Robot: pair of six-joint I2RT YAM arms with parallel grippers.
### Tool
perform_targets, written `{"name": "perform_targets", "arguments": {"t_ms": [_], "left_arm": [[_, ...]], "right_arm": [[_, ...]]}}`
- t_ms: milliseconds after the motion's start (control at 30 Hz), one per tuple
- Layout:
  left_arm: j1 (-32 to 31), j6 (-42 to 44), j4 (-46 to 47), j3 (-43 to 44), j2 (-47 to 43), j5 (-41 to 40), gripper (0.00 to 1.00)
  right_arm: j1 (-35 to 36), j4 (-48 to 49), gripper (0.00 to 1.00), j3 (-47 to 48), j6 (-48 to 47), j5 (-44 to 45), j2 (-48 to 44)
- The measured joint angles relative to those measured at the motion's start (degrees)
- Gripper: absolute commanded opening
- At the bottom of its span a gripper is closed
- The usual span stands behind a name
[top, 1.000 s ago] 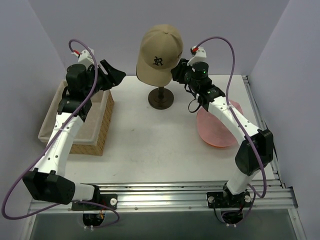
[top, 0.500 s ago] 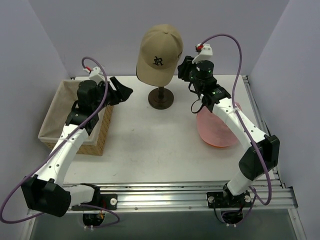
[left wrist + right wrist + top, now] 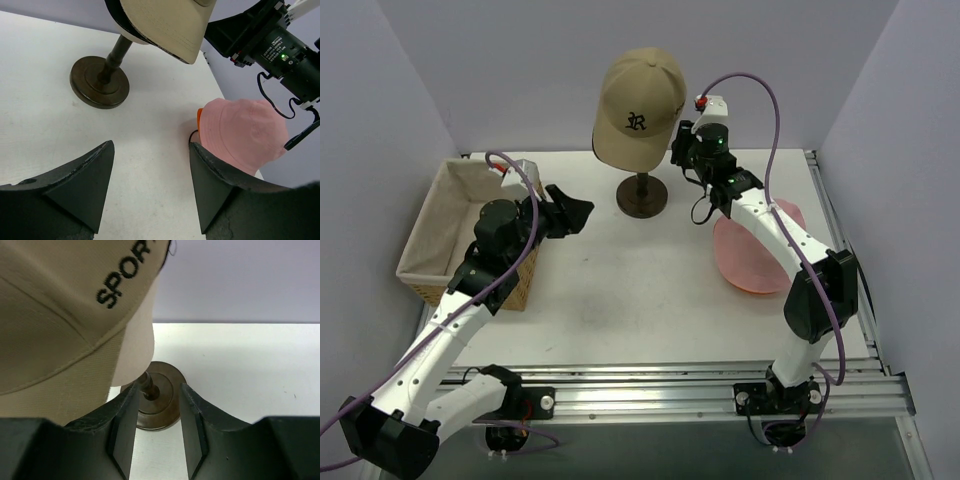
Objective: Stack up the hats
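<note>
one orange hat (image 3: 199,117), mostly under pink hat (image 3: 243,135)

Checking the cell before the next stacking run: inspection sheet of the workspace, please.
Surface: white table, no damage seen.
Job's things: tan cap on the head form; pink hat on the table at right, orange hat edge showing under it.
Clutter: lined wicker basket at left.
Grippers: left gripper open, empty; right gripper open, beside the tan cap.
Cables: purple cables loop off both arms, clear of the hats.
Surroundings: lilac walls on three sides, metal rail at near edge.
</note>
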Motion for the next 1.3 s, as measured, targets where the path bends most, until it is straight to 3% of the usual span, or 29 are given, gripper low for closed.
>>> {"name": "perform_targets", "arguments": {"t_ms": [567, 933, 1133, 1300], "left_arm": [[0.0, 1.5, 0.0, 2.1, -1.1, -7.4, 0.7], [3.8, 4.2, -3.1, 22.6, 9.0, -9.4, 0.7], [6.9, 5.2, -3.9, 32.1, 17.4, -7.0, 0.7], [7.1, 6.3, -3.4, 38.0, 24.1, -3.1, 0.7]], "right_arm": [[11.4, 5.5, 0.34, 0.2, -0.9, 0.9, 1.5], [18.1, 5.2, 0.35, 3.0, -1.7, 1.1, 6.3], [16.7, 1.1, 0.36, -2.0, -2.2, 0.0, -1.0], [10.6, -1.7, 0.34, -2.2, -1.5, -4.9, -9.8]]}}
